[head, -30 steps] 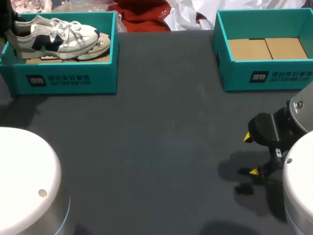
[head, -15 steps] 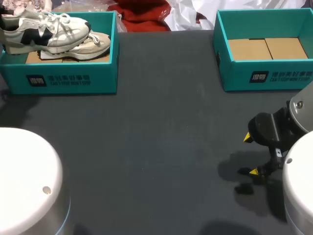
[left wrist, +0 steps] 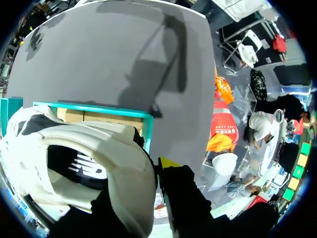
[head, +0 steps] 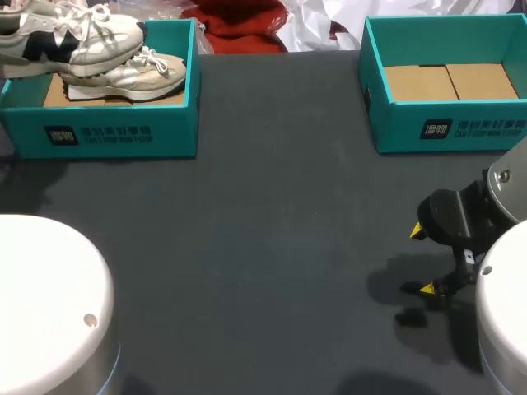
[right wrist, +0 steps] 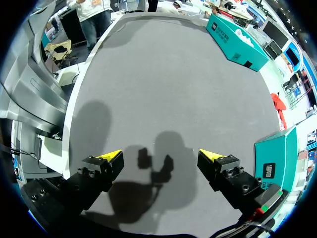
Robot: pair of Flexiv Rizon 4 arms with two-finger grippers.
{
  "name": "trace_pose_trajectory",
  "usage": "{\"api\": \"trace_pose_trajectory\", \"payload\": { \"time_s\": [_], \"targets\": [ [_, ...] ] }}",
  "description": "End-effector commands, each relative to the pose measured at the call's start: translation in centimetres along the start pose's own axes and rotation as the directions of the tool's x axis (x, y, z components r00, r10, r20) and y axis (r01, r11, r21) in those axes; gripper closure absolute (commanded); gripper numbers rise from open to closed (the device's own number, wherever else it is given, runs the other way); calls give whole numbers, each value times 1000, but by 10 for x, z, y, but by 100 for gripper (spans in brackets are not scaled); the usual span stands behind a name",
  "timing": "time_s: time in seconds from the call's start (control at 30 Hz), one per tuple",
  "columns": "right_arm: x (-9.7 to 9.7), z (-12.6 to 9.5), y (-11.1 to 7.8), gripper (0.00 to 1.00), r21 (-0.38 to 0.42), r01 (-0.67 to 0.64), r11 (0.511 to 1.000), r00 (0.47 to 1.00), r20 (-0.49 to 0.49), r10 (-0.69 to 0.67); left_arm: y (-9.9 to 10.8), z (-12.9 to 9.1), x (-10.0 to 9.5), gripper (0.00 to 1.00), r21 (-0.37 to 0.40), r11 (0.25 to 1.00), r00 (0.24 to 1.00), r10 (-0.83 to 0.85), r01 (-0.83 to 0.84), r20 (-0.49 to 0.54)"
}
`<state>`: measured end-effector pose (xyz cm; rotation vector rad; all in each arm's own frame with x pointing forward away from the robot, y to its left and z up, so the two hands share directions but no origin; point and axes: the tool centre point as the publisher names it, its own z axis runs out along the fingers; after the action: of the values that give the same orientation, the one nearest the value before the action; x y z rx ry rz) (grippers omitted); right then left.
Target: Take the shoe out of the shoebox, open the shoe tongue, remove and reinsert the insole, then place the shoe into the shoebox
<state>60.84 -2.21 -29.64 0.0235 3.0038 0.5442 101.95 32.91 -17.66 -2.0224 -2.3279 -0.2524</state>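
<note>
A white sneaker with dark side patches (head: pixel 70 34) hangs above the far-left corner of the left teal shoebox (head: pixel 115 136). In the left wrist view my left gripper (left wrist: pixel 149 174) is shut on the heel collar of this sneaker (left wrist: pixel 89 148); one yellow tip shows outside the heel, and the other finger is hidden by the shoe. The gripper itself is out of sight in the head view. A second, beige-white shoe (head: pixel 132 76) lies inside the box. My right gripper (head: pixel 422 260) stands open low over the bare table at the near right, with nothing between its fingers (right wrist: pixel 161 156).
A second teal shoebox (head: pixel 449 130) with a cardboard floor stands at the far right. My arms' white bodies fill the near-left (head: pixel 49 304) and near-right (head: pixel 502 329) corners. Dark tabletop (head: pixel 272 230) spreads between the boxes and the arms.
The sneaker has risen out of the left shoebox and shifted left, uncovering more of the second shoe beneath it. The right arm has stayed still.
</note>
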Motion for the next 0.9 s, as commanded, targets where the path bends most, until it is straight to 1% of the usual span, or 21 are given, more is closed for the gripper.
{"api": "trace_pose_trajectory", "payload": {
  "time_s": [0.03,0.2,0.27,0.4,0.5,0.57,0.67,0.83,0.87,0.9],
  "targets": [
    [2,0,0,0,2,0,1000,1000,4,0,2,-1,0,100,3,1000,1000,1,-1,1],
    [2,0,0,0,2,0,1000,1000,4,0,2,-1,0,100,3,1000,1000,1,-1,1],
    [2,0,0,0,2,0,1000,1000,4,0,-8,-17,1,100,-2,1000,999,-5,5,37],
    [2,0,0,0,2,0,1000,1000,4,0,-23,-47,-1,100,-50,998,999,-35,37,32],
    [2,0,0,0,2,0,1000,1000,4,0,-35,-62,-3,100,-51,998,999,-39,41,29],
    [2,0,0,0,2,0,1000,1000,4,0,-45,-69,-4,100,-63,997,998,-52,53,18],
    [2,0,0,0,2,0,1000,1000,4,0,-64,-75,-8,100,-55,996,997,-75,76,15],
    [2,0,0,0,2,0,1000,1000,4,0,-112,-76,-18,100,-81,990,994,-112,112,0],
    [2,0,0,0,2,0,1000,1000,4,0,-119,-76,-20,100,-68,991,993,-115,114,0],
    [2,0,0,0,2,0,1000,1000,4,0,-127,-76,-22,100,-70,990,993,-120,119,-7]
  ]
}}
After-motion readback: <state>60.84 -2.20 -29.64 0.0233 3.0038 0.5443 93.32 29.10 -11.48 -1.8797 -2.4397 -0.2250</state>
